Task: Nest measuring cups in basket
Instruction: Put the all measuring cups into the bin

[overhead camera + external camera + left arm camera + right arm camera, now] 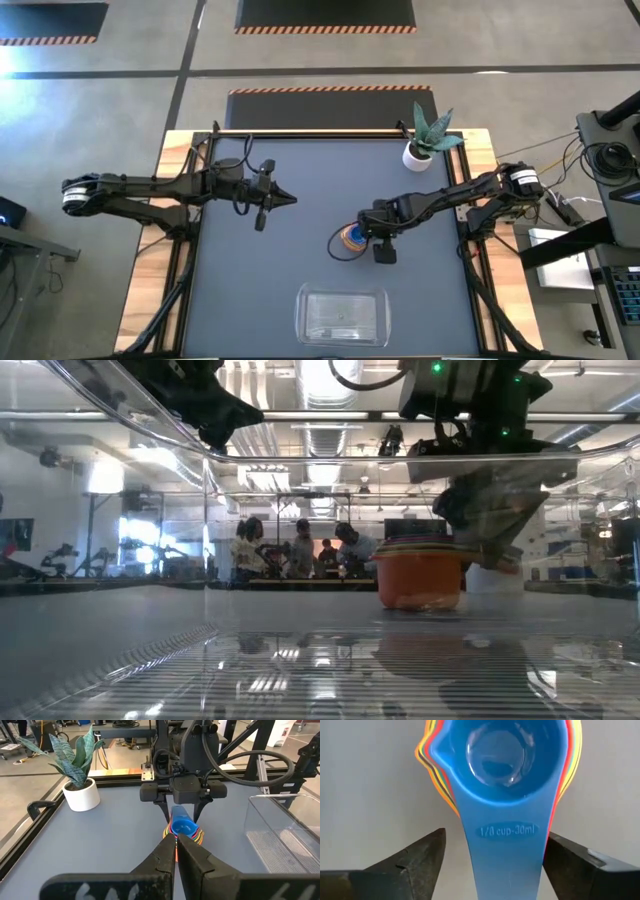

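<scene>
1. I see the measuring cups (351, 236) sitting as one nested stack on the dark table (250, 280), the small blue cup (496, 757) on top and the orange cup (420, 582) as the outer shell.
2. My right gripper (372, 238) hangs straight over that stack, its fingers (412, 857) spread apart on either side of the blue handle, touching neither edge. I judge this leaves the handle free, so nothing tugs the stack out of line.
3. The basket (342, 316) stands well apart from the stack, toward the table's near edge. Through its clear walls I see nothing inside, so the stack is not yet in it.
4. My left gripper (176, 847) waits across the table from the stack with its fingers pressed together, pointing at it.
5. A white plant pot (417, 155) stands beyond the stack, near the far edge.
</scene>
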`<move>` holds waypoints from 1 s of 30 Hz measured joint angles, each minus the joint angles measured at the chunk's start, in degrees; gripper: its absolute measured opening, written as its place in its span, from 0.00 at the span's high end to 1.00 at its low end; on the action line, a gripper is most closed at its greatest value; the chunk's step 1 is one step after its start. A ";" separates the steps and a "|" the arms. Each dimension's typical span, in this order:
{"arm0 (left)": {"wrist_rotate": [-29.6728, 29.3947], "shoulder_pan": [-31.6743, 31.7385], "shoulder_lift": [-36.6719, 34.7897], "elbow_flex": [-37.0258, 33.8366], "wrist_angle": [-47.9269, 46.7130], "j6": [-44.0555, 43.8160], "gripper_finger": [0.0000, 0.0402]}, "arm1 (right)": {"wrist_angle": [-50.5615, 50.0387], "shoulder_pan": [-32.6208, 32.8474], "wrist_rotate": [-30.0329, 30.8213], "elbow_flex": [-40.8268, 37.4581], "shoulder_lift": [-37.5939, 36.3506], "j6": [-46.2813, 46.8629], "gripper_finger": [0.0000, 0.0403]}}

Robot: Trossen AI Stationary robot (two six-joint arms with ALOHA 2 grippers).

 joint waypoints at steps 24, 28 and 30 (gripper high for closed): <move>-0.05 0.02 0.02 0.00 0.00 0.29 1.00 | 3.05 -3.13 -3.29 0.02 0.44 -3.84 0.44; -0.08 0.04 0.00 0.00 0.00 0.57 1.00 | 3.03 -3.12 -2.98 0.02 0.44 -4.73 0.51; -0.08 0.04 0.02 0.00 0.00 0.50 1.00 | 3.03 -3.11 -2.56 0.02 0.44 -4.83 0.54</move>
